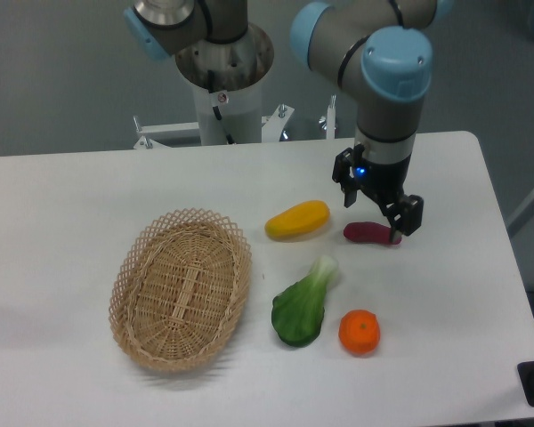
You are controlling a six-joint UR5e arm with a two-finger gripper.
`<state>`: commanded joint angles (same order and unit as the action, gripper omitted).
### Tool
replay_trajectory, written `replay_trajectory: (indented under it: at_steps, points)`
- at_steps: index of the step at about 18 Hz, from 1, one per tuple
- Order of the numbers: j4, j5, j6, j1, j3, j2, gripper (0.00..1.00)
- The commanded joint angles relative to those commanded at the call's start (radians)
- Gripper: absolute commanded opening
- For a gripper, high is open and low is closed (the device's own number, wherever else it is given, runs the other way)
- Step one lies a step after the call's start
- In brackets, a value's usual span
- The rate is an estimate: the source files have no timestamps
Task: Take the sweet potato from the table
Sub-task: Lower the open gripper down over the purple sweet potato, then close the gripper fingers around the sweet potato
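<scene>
On the white table, from left: a wicker basket, a yellow fruit, then the sweet potato lying flat. Above it the gripper hovers, jaws spread and empty; best to centre across its narrow width before descending.

On the table the basket lay at the left. To its right were the mango and, further right, the sweet potato. Before them lay the bok choy, with the orange just right of it.
</scene>
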<state>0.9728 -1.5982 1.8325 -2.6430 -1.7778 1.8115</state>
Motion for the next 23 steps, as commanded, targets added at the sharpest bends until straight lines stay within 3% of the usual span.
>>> replay_trajectory:
  at_steps: [3,8,13,20,23]
  points:
    - [-0.019,-0.037,0.125,-0.008,-0.012,0.041,1.0]
    - [-0.032,-0.135,0.202,-0.008,-0.051,0.066,1.0]
    - [-0.244,-0.154,0.199,-0.008,-0.146,0.111,1.0]
    - [-0.267,-0.155,0.189,-0.008,-0.201,0.123,1.0]
    - [-0.308,-0.155,0.188,-0.006,-0.216,0.137,1.0]
